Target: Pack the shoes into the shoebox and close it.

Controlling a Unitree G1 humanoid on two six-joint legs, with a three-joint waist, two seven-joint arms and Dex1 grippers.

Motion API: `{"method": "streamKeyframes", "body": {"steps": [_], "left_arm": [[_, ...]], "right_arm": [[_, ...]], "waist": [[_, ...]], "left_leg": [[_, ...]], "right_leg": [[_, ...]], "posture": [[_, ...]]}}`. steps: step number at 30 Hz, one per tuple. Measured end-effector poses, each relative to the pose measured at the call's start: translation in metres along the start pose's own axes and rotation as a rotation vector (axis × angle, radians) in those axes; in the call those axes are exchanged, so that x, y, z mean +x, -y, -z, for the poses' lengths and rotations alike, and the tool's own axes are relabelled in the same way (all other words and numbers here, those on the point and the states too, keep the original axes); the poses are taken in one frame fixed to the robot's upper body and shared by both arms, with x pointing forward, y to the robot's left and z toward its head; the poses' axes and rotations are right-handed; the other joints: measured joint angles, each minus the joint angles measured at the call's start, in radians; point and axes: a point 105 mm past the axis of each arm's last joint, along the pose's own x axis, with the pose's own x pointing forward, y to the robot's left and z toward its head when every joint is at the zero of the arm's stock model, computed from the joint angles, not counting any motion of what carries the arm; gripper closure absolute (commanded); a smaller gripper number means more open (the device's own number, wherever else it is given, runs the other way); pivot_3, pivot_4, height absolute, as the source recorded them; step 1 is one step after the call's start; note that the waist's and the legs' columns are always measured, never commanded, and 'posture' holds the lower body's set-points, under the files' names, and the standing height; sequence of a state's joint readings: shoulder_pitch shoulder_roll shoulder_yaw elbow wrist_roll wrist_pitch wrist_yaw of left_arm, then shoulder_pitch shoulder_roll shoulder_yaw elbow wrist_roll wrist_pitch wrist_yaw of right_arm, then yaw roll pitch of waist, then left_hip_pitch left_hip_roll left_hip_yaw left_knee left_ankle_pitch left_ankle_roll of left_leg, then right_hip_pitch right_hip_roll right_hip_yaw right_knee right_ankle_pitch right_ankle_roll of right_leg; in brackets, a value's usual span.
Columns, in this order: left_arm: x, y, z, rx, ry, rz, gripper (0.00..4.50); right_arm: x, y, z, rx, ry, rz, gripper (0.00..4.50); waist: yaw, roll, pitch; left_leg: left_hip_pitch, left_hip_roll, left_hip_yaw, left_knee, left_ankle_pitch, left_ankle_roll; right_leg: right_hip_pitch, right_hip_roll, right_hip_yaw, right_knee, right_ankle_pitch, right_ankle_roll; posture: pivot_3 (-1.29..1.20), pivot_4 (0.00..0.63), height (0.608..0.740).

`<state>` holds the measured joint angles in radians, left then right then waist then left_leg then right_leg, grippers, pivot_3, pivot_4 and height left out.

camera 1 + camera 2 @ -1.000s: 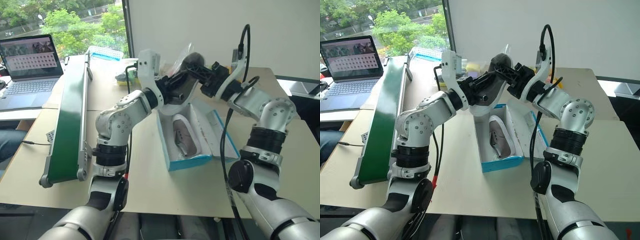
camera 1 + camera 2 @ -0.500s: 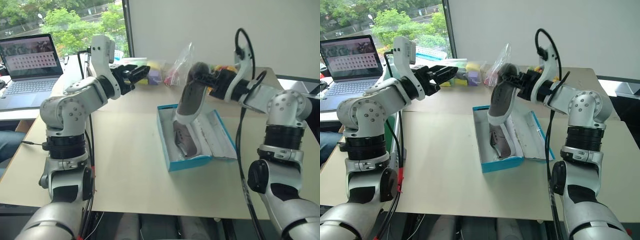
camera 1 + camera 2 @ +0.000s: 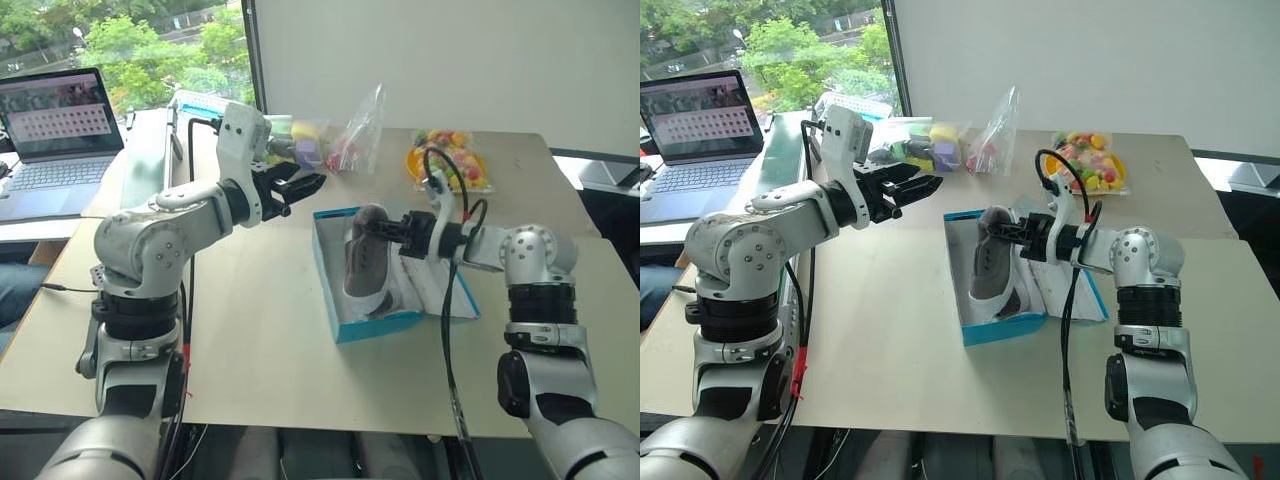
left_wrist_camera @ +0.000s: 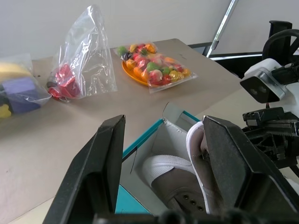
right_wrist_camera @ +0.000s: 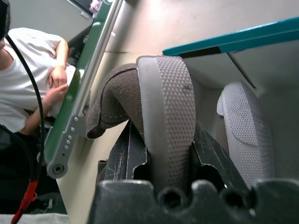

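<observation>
The left gripper (image 3: 305,184) has released the second shoe (image 3: 365,262) and drawn back over the bench (image 3: 260,330); its fingers (image 4: 105,163) now stand well apart and hold nothing. The right gripper (image 3: 392,228) has lowered that shoe, fingers clamped on its heel, into the blue shoebox (image 3: 338,322), where it leans tilted beside the first shoe (image 5: 245,135) already lying inside. Judgement: the handover is complete; seating the shoe and closing the lid (image 3: 440,285) remain.
</observation>
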<state>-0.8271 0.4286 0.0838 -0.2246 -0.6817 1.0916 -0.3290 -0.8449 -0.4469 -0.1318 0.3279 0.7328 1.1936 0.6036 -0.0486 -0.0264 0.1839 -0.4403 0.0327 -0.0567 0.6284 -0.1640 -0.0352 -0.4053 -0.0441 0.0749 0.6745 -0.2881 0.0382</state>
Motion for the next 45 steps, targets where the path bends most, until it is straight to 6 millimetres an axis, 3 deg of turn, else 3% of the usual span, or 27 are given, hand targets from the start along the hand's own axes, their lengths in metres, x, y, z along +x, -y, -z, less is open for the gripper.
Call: {"method": "streamKeyframes", "body": {"steps": [4,8,13,16,18,19,21,23,27,32,38,39,42,45], "left_arm": [[-0.002,-0.004,0.003,0.004,-0.01,-0.021,1.69],[-0.003,-0.006,0.007,0.001,-0.021,-0.032,1.69],[-0.005,-0.008,0.012,-0.002,-0.027,-0.046,1.69],[-0.008,-0.006,0.013,0.027,-0.031,-0.049,1.69],[-0.013,-0.002,0.016,0.071,-0.05,-0.029,1.65],[-0.015,0.0,0.018,0.091,-0.065,-0.012,1.65],[-0.025,0.01,0.034,0.177,-0.151,0.06,1.65],[-0.031,0.019,0.05,0.222,-0.229,0.13,1.65],[-0.032,0.022,0.056,0.271,-0.245,0.163,1.65],[-0.033,0.015,0.07,0.299,-0.299,0.171,1.65],[-0.031,0.007,0.075,0.338,-0.323,0.211,1.65],[-0.029,0.005,0.076,0.342,-0.325,0.221,1.65],[-0.023,0.006,0.073,0.366,-0.322,0.26,1.65],[-0.02,0.007,0.07,0.393,-0.323,0.318,1.65]], "right_arm": [[0.009,0.004,0.014,-0.126,-0.114,0.034,4.07],[0.034,-0.003,0.039,-0.453,-0.313,0.029,4.07],[0.057,-0.006,0.047,-0.67,-0.433,0.003,4.07],[0.07,-0.001,0.049,-0.728,-0.463,0.016,4.07],[0.075,0.0,0.051,-0.754,-0.467,0.016,3.1],[0.076,0.001,0.051,-0.767,-0.468,0.019,2.95],[0.079,0.003,0.051,-0.799,-0.468,0.023,2.12],[0.08,0.004,0.054,-0.806,-0.472,0.027,1.6],[0.08,0.003,0.049,-0.79,-0.442,0.064,0.23],[0.046,-0.013,-0.001,-0.733,-0.296,0.134,0.07],[-0.022,-0.048,-0.045,-0.682,-0.156,0.158,0.07],[-0.034,-0.056,-0.048,-0.686,-0.142,0.157,0.31],[-0.06,-0.062,-0.042,-0.708,-0.148,0.173,1.19],[-0.099,-0.045,0.001,-0.644,-0.281,0.226,2.09]], "waist": [[0.003,0.0,0.0],[0.0,0.0,0.0],[-0.001,-0.003,-0.002],[-0.011,-0.005,-0.003],[-0.019,-0.005,-0.003],[-0.022,-0.005,-0.003],[-0.026,-0.005,-0.003],[-0.022,-0.005,-0.003],[-0.011,-0.004,-0.002],[0.006,-0.003,0.0],[0.013,-0.002,0.0],[0.013,-0.002,0.0],[0.013,-0.003,0.0],[0.034,-0.003,0.0]], "left_leg": [[0.0,0.0,0.0,0.0,0.0,0.0],[0.0,0.0,0.0,0.0,0.0,0.0],[0.003,0.0,0.0,0.002,0.0,0.0],[0.016,0.001,0.0,0.0,0.0,-0.001],[0.023,0.001,0.0,-0.001,0.0,-0.001],[0.024,0.001,0.0,-0.001,0.0,-0.001],[0.025,0.001,0.0,-0.001,0.0,-0.001],[0.025,0.001,0.0,-0.001,0.0,-0.001],[0.019,0.001,0.0,0.0,0.0,-0.001],[0.015,0.001,-0.001,-0.002,0.0,-0.001],[0.003,0.001,-0.001,-0.002,0.0,-0.001],[0.003,0.001,-0.001,-0.002,0.0,-0.001],[0.002,0.001,-0.001,-0.002,0.0,0.0],[0.0,0.0,-0.001,-0.001,0.0,0.0]], "right_leg": [[0.0,0.0,0.0,0.0,0.0,0.0],[0.0,0.0,0.0,0.0,0.0,0.0],[0.003,0.0,0.0,0.001,0.0,0.0],[0.015,0.001,0.0,0.0,0.0,-0.001],[0.021,0.001,0.0,-0.001,0.0,-0.001],[0.021,0.001,0.0,0.0,0.0,-0.001],[0.021,0.002,0.001,0.001,0.0,-0.001],[0.02,0.002,0.001,0.002,0.0,-0.002],[0.017,0.001,0.0,0.002,0.0,-0.002],[0.012,0.001,-0.001,0.001,0.0,-0.002],[0.001,0.001,-0.001,0.0,-0.001,-0.003],[0.0,0.001,-0.002,0.0,-0.001,-0.003],[0.001,0.001,-0.002,0.0,-0.001,-0.003],[0.001,0.0,-0.003,-0.003,-0.001,-0.002]], "posture": [[0.0,0.15,0.74],[0.0,0.15,0.74],[0.0,0.15,0.74],[0.0,0.15,0.74],[0.0,0.15,0.74],[0.0,0.15,0.74],[0.0,0.15,0.74],[0.0,0.15,0.74],[0.0,0.15,0.74],[0.0,0.15,0.74],[0.0,0.15,0.74],[0.0,0.15,0.74],[0.0,0.15,0.74],[0.0,0.15,0.74]]}}
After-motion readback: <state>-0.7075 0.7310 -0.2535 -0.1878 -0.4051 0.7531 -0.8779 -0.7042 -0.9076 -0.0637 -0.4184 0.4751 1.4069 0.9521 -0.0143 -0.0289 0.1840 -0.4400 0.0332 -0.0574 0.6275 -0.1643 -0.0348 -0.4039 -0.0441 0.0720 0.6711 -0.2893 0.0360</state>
